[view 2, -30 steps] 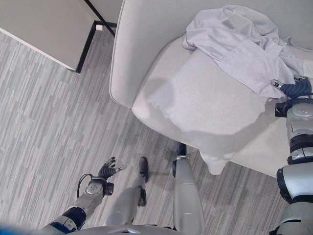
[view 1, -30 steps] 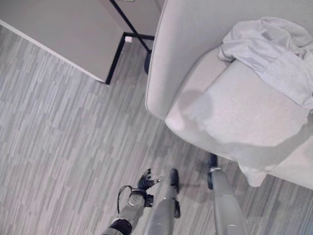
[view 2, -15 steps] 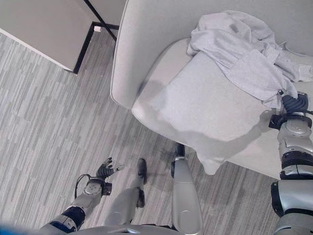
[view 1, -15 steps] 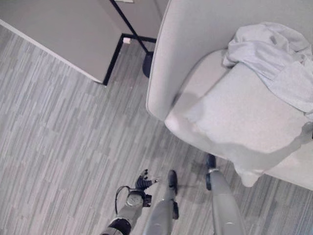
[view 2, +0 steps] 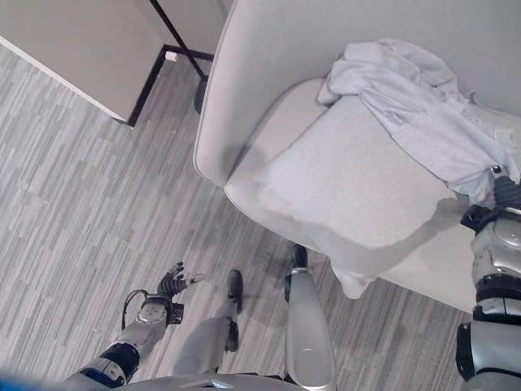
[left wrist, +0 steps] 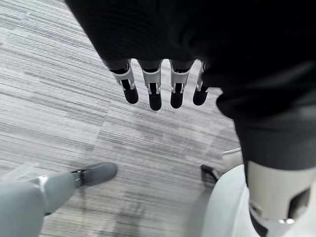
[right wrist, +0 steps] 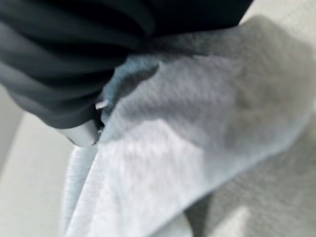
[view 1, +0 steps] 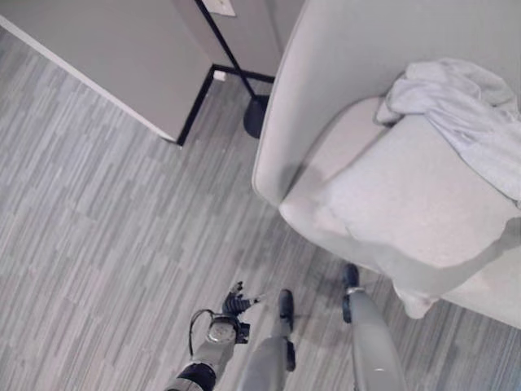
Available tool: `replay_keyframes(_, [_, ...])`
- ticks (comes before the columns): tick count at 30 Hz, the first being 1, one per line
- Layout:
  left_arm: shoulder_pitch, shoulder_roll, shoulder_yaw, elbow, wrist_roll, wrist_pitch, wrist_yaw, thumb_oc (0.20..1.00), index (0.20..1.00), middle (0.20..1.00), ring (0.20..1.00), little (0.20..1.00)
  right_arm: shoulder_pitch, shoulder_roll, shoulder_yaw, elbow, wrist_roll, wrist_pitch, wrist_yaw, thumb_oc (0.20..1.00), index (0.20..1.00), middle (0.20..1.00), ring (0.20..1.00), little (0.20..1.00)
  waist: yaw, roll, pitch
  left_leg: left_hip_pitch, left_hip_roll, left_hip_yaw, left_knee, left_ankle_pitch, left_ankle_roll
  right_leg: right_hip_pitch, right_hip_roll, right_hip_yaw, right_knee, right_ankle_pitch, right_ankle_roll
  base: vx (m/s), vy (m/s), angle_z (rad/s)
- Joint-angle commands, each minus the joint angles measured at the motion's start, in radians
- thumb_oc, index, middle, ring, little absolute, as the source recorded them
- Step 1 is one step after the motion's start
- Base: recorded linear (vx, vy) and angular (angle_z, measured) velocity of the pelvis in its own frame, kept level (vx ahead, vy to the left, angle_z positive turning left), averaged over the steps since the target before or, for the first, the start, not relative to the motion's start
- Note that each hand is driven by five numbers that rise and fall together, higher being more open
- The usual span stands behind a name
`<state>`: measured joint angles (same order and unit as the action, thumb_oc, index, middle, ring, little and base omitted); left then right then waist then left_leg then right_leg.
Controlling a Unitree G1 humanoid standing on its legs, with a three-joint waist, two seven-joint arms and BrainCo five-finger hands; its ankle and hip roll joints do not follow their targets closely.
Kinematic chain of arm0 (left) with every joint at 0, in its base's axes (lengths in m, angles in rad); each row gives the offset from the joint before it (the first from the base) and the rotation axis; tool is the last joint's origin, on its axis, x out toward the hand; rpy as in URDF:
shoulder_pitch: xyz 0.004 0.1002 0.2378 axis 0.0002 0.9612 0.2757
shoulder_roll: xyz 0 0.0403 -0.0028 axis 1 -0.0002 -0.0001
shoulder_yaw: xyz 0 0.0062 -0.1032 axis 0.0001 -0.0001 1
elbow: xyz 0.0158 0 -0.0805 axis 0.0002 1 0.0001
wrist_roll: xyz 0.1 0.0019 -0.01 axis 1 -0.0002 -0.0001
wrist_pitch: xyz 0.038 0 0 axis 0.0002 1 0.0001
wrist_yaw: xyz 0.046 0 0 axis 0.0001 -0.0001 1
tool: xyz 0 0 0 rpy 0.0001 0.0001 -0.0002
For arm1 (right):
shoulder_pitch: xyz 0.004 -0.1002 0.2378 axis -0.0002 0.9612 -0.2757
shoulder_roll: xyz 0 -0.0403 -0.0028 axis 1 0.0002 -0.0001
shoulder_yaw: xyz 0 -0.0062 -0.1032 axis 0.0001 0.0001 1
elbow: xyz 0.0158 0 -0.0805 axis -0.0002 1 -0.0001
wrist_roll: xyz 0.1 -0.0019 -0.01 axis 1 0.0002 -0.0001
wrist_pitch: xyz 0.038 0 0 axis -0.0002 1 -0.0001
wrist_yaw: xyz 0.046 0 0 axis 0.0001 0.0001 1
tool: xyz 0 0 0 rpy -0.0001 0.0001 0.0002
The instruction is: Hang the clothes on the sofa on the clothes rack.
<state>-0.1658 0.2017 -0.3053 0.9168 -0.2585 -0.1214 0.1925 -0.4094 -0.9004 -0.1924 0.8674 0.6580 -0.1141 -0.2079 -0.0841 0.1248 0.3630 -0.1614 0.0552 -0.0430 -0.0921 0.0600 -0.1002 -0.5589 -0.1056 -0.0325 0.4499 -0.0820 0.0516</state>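
Clothes (view 2: 423, 106) lie crumpled on the pale sofa (view 2: 342, 204) as the robot's right hand (view 2: 502, 195) reaches their lower edge, fingers buried in cloth, grip impossible to judge. Left hand (view 1: 237, 303) hangs spread above the floor (view 1: 98, 212). A shallow hold could let the garment slip back.

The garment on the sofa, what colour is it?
Plain pale grey, no pattern; the garment shows best in the right eye view, draped on the sofa.
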Motion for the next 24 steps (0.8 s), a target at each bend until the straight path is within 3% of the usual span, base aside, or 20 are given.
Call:
replay_keyframes(1, [-0.007,0.046,-0.002,0.000,0.034,-0.010,0.014,1.000,1.000,1.000,1.000,1.000,-0.005,-0.015,-0.005,-0.048,0.033,-0.065,-0.044,0.200,0.200,0.200,0.200,0.200,-0.030,-0.041,-0.018,0.083,-0.028,0.034,0.005,-0.086,-0.008,0.026,-0.017,0.103,-0.152,0.116,0.073,-0.01,0.038,0.02])
replay_keyframes(12, [-0.012,0.034,0.026,0.035,-0.008,0.010,0.018,1.000,1.000,1.000,1.000,1.000,-0.076,0.023,-0.049,-0.111,0.216,-0.116,-0.053,0.200,0.200,0.200,0.200,0.200,-0.022,-0.061,-0.064,0.129,-0.035,0.037,0.005,-0.113,0.002,0.081,-0.028,0.115,-0.185,0.131,0.088,0.00,0.040,0.04])
replay_keyframes(19, [-0.017,0.017,-0.001,0.010,-0.026,0.009,0.013,1.000,1.000,1.000,1.000,1.000,-0.188,0.007,-0.016,-0.217,0.276,-0.179,-0.073,0.200,0.200,0.200,0.200,0.200,-0.012,-0.090,-0.102,0.176,-0.027,0.036,0.005,-0.135,0.011,0.133,-0.025,0.120,-0.197,0.130,0.093,0.01,0.028,-0.01])
replay_keyframes(24, [-0.018,0.014,-0.005,0.001,-0.026,0.009,0.012,1.000,1.000,1.000,1.000,1.000,-0.215,-0.010,-0.001,-0.231,0.277,-0.186,-0.071,0.200,0.200,0.200,0.200,0.200,-0.012,-0.096,-0.107,0.187,-0.025,0.038,0.005,-0.139,0.013,0.147,-0.024,0.120,-0.203,0.132,0.095,0.01,0.026,0.00])
